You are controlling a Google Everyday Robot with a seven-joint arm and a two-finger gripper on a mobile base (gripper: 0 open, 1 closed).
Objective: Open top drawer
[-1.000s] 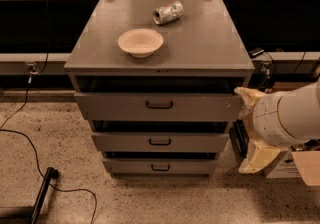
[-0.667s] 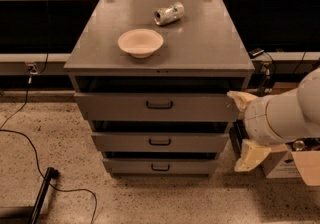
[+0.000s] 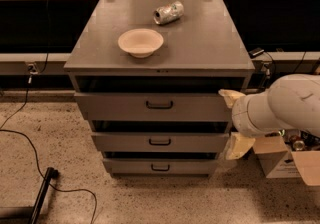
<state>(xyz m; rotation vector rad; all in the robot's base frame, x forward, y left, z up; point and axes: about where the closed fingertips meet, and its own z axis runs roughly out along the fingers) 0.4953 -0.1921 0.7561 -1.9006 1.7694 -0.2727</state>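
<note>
The robot's hand [image 3: 230, 123] sits at the right end of the grey cabinet, with its two cream fingers [image 3: 229, 97] spread wide. One is up by the right edge of the top drawer [image 3: 120, 108], the other is down beside the middle drawer [image 3: 125, 142], and neither is gripping anything. The top drawer is slightly out, with a dark gap above its front, and nothing touches its black handle [image 3: 159, 104]. On the tabletop [image 3: 210, 50] there's a pale bowl [image 3: 140, 42], and behind it a dented can [image 3: 168, 12] lying on its side, print too small to read. A cardboard box [image 3: 277, 160] sits on the floor at right.
</note>
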